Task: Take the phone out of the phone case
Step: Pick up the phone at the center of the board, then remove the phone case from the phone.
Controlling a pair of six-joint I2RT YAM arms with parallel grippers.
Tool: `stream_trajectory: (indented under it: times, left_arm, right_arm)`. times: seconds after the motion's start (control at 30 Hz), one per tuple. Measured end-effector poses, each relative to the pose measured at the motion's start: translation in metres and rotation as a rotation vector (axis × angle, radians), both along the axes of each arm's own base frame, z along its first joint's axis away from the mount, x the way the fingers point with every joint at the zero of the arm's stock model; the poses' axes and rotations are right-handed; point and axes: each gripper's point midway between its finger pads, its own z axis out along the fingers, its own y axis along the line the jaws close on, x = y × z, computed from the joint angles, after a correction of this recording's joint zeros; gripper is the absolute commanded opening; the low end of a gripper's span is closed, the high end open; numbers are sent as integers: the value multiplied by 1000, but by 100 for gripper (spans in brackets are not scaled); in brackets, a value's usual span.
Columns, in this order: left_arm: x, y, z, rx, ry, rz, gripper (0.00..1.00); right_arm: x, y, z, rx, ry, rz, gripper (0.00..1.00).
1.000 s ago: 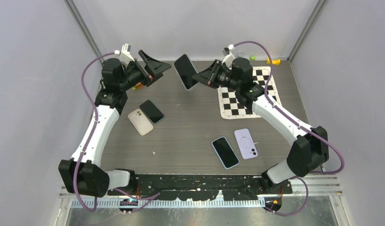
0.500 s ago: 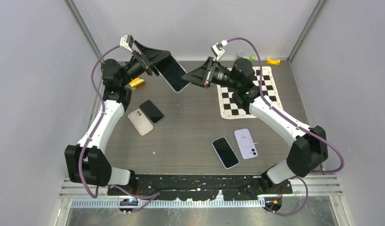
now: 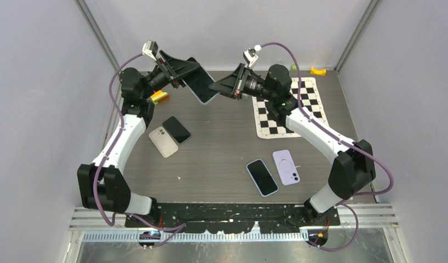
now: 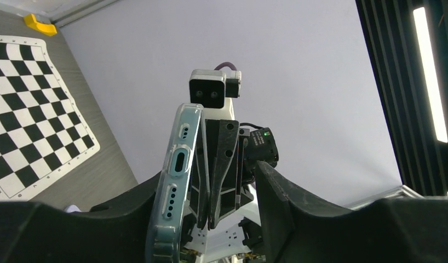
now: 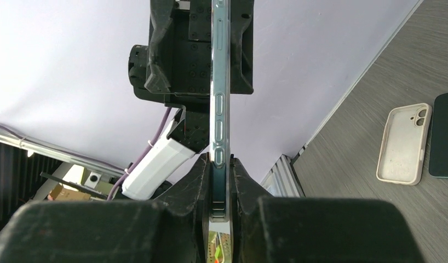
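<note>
Jaws, right: pinched tight on the near end of the phone [image 5: 219, 98], which I see edge-on, standing straight up the wrist frame from them.
Jaws, left: part open around the other end. The phone case [image 4: 178, 181] lies against the left-of-frame side and a gap shows on the other, so I judge there is no firm grip yet.
Phone: in the air at upper centre of the overhead view, between both arms, clear of the desk [image 3: 222, 148].
Long axis: slants from upper left to lower right overhead, running from the left jaws toward the right jaws.
Nearer arm: neither, as both are at it.
Next move: I judge the left jaws must clamp before any peeling.
Surface: clear glossy rim, probably slippery.
Room: cream case [image 3: 163, 141] and dark phone [image 3: 176, 129] at left, checkered mat [image 3: 282, 109] at right, the first two side by side.
</note>
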Motion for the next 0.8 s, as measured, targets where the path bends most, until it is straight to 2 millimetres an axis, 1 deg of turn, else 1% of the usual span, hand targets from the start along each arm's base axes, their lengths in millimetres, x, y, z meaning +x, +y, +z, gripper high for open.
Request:
stream_trajectory:
  times: [0.1, 0.2, 0.23, 0.27, 0.3, 0.33, 0.37, 0.4, 0.43, 0.47, 0.53, 0.6, 0.73, 0.8]
  left_arm:
    - [2, 0, -4, 12, 5, 6, 24]
    - [4, 2, -6, 23, 5, 16, 14]
    - [4, 2, -7, 25, 4, 17, 5]
    - [4, 2, -7, 26, 4, 19, 0]
    - [4, 2, -7, 31, -3, 21, 0]
    - [5, 2, -7, 34, -7, 23, 0]
    - [5, 2, -7, 36, -7, 26, 0]
    - [6, 3, -8, 38, -6, 29, 0]
    - [7, 3, -8, 40, -3, 34, 0]
    - [7, 3, -8, 47, -7, 37, 0]
    - [9, 3, -9, 56, -6, 44, 0]
    - [12, 4, -10, 64, 1, 64, 0]
    - [20, 11, -11, 62, 34, 144, 0]
    - [23, 16, -7, 54, 44, 189, 0]
  right_arm:
    - [3, 2, 1, 5, 6, 3, 1]
    - [3, 3, 8, 16, -2, 5, 1]
    - [3, 3, 10, 20, -1, 6, 1]
    - [3, 3, 10, 21, 4, 7, 1]
    - [4, 3, 9, 22, 13, 7, 1]
    - [5, 3, 9, 23, 16, 8, 23]
    - [5, 3, 8, 25, 19, 9, 28]
    - [6, 3, 8, 26, 22, 8, 48]
    - [7, 3, 8, 30, 21, 7, 59]
    - [7, 3, 9, 35, 18, 5, 75]
    - [9, 2, 13, 50, -2, -2, 85]
    - [9, 1, 18, 67, -37, -3, 88]
    - [6, -1, 20, 79, -72, 10, 89]
    - [3, 0, 22, 81, -84, 25, 89]
